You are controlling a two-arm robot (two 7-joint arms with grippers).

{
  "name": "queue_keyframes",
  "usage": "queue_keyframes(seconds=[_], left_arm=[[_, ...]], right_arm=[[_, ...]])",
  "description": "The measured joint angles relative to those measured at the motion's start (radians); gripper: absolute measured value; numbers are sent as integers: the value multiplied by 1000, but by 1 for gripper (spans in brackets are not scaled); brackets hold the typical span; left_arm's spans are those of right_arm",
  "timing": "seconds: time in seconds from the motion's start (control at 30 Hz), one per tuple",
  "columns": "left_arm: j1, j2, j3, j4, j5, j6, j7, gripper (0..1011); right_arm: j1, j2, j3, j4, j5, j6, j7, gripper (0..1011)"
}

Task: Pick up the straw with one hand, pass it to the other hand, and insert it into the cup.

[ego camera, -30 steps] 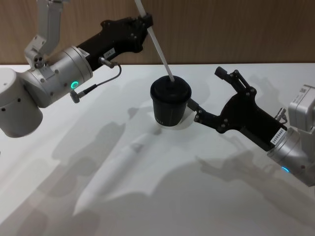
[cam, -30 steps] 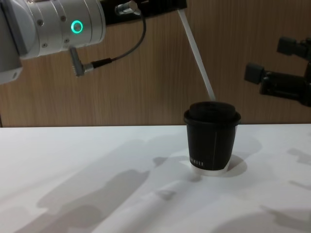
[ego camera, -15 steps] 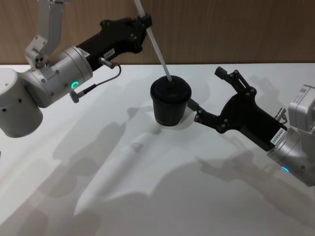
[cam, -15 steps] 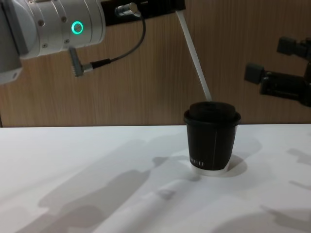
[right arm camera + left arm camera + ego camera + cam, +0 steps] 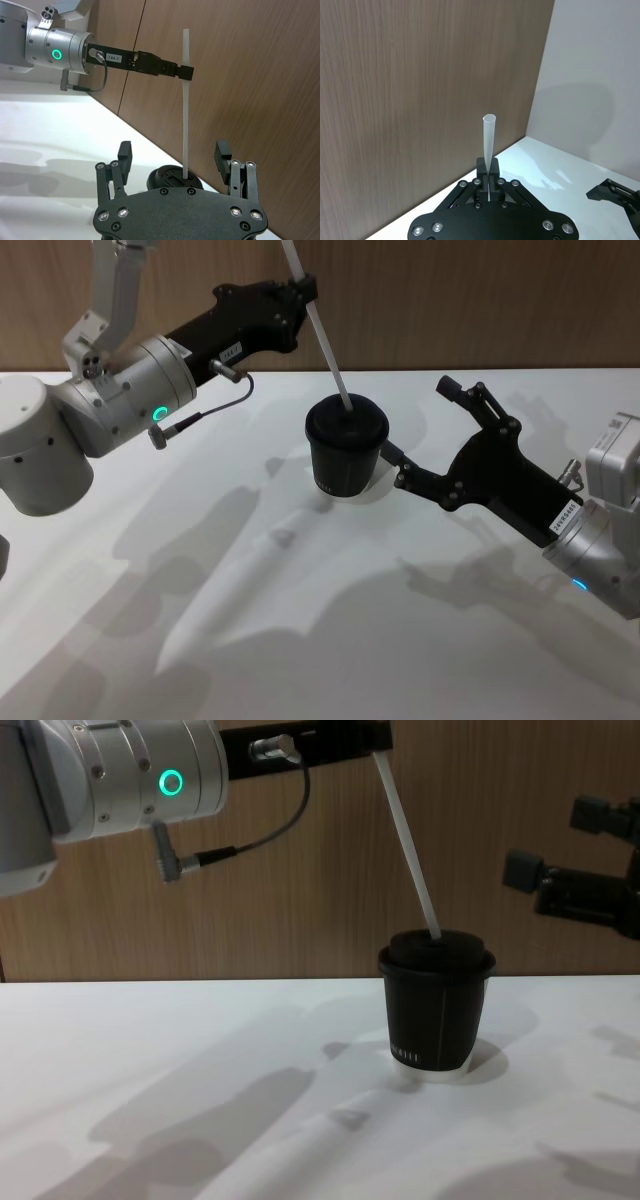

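Your left gripper (image 5: 300, 285) clamps the straw (image 5: 322, 335), its tip at the cup (image 5: 346, 452) lid below. Push-in remains. Right gripper (image 5: 432, 435) waits open beside the cup.

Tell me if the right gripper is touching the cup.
Apart. In the chest view the right gripper stands open beside the cup, with brown wood visible between its lower fingertip and the cup lid.

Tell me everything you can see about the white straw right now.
The thin white plastic straw is a straight, hollow tube with an open top end. It leans at a slant, its lower tip at the domed lid of the black ribbed paper cup. The left pincer is shut on its upper part; a short length sticks out above.
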Motion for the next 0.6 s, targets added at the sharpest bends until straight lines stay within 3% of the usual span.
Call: queue_keyframes(seconds=[0.6], left_arm=[[-7, -7, 4, 4, 38, 5, -6, 17]], right_arm=[[0, 0, 0, 0, 0, 0, 0, 1001]])
